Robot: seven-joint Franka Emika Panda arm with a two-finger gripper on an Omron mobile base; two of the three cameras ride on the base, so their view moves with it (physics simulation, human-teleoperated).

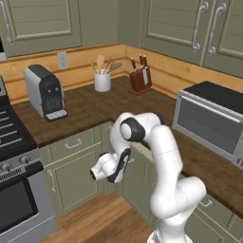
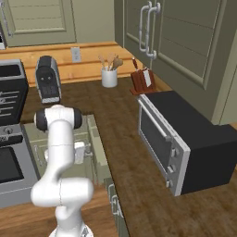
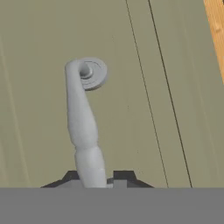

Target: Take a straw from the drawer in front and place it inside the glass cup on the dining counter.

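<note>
Evidently the arm is working on the opening step: getting the drawer (image 1: pixel 72 143) under the counter pulled out so a straw can be reached. In the left base view the gripper (image 1: pixel 95 173) is reaching low toward the sage-green cabinet fronts beneath the dark wood countertop (image 1: pixel 95 111), just right of the stove (image 1: pixel 14 156). The drawer with its small bar handle is sitting a little above and to the left of the hand, and it is looking closed from here.

From the hand camera, a silver handle (image 3: pixel 83 127) is running straight down between the finger tips (image 3: pixel 72 177) against a flat green panel. The tips are sitting either side of it, so the jaws are apart, though I cannot tell whether they are pressing on it yet. This handle is looking curved and mounted on a round base, perhaps a cabinet door's rather than the drawer's; the close view is leaving that unsure.

Next, I would judge, the fingers need closing firmly on the handle, then a straight pull toward the robot. The coffee machine (image 1: pixel 45 92), utensil crock (image 1: pixel 102 79), knife block (image 1: pixel 140 78) and toaster oven (image 1: pixel 211 121) are standing well clear above.
</note>
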